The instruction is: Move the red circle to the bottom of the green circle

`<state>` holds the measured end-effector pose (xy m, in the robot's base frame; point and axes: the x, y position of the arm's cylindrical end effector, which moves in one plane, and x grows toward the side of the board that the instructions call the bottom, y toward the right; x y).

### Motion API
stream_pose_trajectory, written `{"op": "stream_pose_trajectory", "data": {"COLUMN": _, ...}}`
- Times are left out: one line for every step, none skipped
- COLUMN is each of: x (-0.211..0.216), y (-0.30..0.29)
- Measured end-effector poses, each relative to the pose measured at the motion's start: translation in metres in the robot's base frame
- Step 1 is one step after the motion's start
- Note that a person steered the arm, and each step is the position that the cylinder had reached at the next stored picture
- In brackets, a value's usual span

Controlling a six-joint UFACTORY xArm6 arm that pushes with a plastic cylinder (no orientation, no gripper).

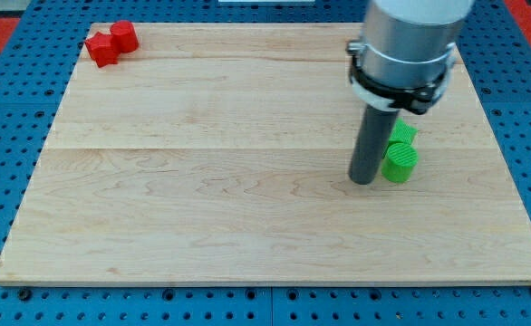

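The red circle (125,35) sits at the board's top left corner, touching a red star-like block (101,48) on its left. The green circle (400,163) lies at the view's right of the board's middle, with a second green block (403,135) just above it, partly hidden by the rod. My tip (365,180) rests on the board right against the green circle's left side, far from the red circle.
The wooden board (247,208) lies on a blue pegboard table (3,136). The arm's grey body (406,45) hangs over the board's top right part.
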<state>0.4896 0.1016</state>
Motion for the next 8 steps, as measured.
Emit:
{"op": "stream_pose_trajectory", "data": {"x": -0.011, "y": -0.015}}
{"op": "stream_pose_trajectory", "data": {"x": -0.099, "y": -0.059}}
{"op": "stream_pose_trajectory", "data": {"x": -0.185, "y": -0.087}}
{"op": "stream_pose_trajectory", "data": {"x": -0.273, "y": -0.199}}
{"op": "stream_pose_trajectory", "data": {"x": -0.297, "y": -0.246}}
{"op": "stream_pose_trajectory", "data": {"x": -0.298, "y": -0.266}}
{"op": "stream_pose_trajectory", "data": {"x": -0.298, "y": -0.338}}
{"op": "stream_pose_trajectory", "data": {"x": -0.266, "y": -0.356}}
